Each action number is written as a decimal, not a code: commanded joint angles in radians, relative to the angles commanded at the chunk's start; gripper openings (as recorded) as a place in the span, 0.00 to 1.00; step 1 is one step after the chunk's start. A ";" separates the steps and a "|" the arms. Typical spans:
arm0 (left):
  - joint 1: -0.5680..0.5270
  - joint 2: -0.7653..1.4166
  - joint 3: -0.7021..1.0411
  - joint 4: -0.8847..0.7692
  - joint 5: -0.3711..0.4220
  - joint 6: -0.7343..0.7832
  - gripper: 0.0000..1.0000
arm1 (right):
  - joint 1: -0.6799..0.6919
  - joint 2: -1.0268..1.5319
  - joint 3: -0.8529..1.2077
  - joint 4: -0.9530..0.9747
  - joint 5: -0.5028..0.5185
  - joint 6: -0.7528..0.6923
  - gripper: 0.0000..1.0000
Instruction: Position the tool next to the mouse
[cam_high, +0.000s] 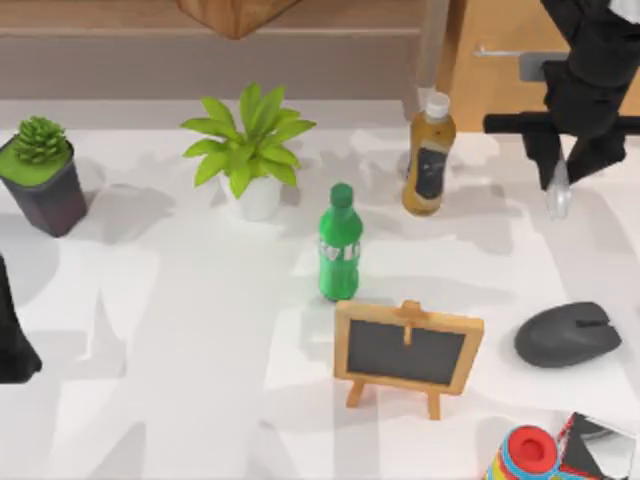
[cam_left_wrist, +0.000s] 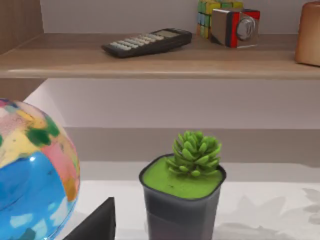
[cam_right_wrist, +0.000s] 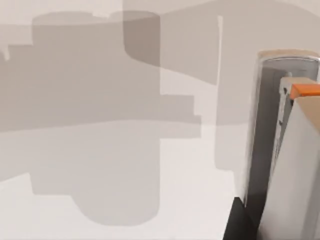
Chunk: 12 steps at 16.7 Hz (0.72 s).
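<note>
Clearly risky: tool (cam_high: 558, 190) hangs from right gripper (cam_high: 562, 172) high at table's (cam_high: 150, 350) far right, w/ pale end poking below fingers, pinched near one end only. Could swing or slip on the carry down, or clip the mouse (cam_high: 568, 334) on landing and shove it twd the cube (cam_high: 598, 447) at the near edge. Closed on tool, narrow gap. Mouse sits well apart, nearer the front. Left gripper (cam_high: 12, 350) parked at left edge; can't tell its opening.

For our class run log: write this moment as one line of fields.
right claw: holds tool, hanging above the table's far right | mouse: on table, nearer, apart from tool | left arm: parked at left edge | step: tool not yet placed
</note>
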 joint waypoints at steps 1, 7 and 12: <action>0.000 0.000 0.000 0.000 0.000 0.000 1.00 | -0.003 -0.001 -0.001 0.002 0.001 0.000 0.00; 0.000 0.000 0.000 0.000 0.000 0.000 1.00 | -0.020 -0.011 -0.009 0.021 0.008 -0.002 0.00; 0.000 0.000 0.000 0.000 0.000 0.000 1.00 | -0.028 -0.017 -0.019 0.048 0.009 -0.005 0.00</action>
